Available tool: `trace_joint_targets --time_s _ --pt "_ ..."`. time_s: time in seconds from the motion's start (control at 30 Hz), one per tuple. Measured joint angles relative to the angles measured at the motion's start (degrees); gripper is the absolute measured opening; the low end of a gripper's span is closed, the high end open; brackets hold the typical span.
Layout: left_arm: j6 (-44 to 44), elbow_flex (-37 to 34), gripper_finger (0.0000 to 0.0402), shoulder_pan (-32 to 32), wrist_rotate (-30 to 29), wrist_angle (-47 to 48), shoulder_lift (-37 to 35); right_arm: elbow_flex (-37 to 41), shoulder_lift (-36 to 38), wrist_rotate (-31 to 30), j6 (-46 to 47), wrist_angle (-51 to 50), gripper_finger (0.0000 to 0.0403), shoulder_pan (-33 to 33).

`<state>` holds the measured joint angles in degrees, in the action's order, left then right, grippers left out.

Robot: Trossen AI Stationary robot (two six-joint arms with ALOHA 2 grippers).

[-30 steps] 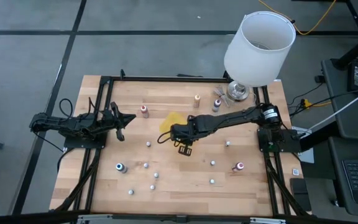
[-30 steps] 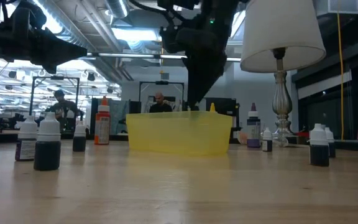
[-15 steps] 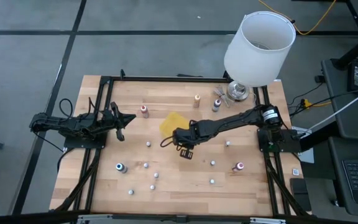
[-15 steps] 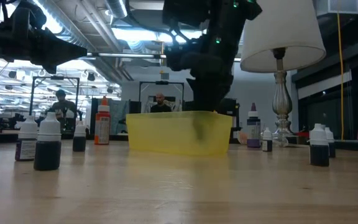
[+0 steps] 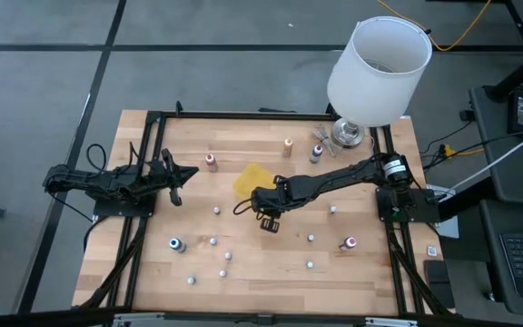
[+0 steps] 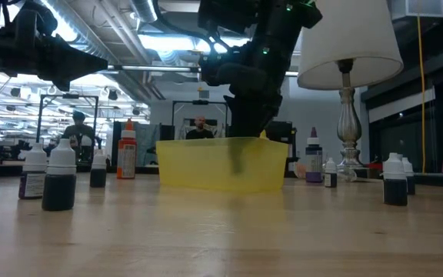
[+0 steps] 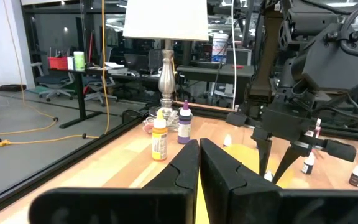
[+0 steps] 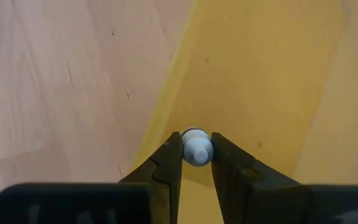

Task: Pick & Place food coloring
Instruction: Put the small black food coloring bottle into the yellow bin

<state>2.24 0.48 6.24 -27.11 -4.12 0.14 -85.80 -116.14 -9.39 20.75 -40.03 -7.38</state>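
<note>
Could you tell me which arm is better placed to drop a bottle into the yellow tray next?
The right. Its claw is shut on a small white-capped bottle directly above the tray. The left claw is shut and empty, parked at the table's left edge, away from the tray.

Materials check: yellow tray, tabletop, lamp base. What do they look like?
Yellow tray: looks like translucent plastic with a dull sheen; the dark right end effector, shut on a small bottle, shows as a shadow through its wall. Tabletop: light wood planks, visible seams and grain, likely butcher block. Lamp base: shiny turned metal, silvery reflections, possibly chrome.
</note>
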Motion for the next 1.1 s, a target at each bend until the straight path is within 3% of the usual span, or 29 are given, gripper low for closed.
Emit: trace_joint_targets --time_s 1.1 --pt "0.0 0.0 0.0012 0.0 0.0 0.0 0.0 0.0 -2.1 0.4 -1.5 1.4 0.0091 0.0"
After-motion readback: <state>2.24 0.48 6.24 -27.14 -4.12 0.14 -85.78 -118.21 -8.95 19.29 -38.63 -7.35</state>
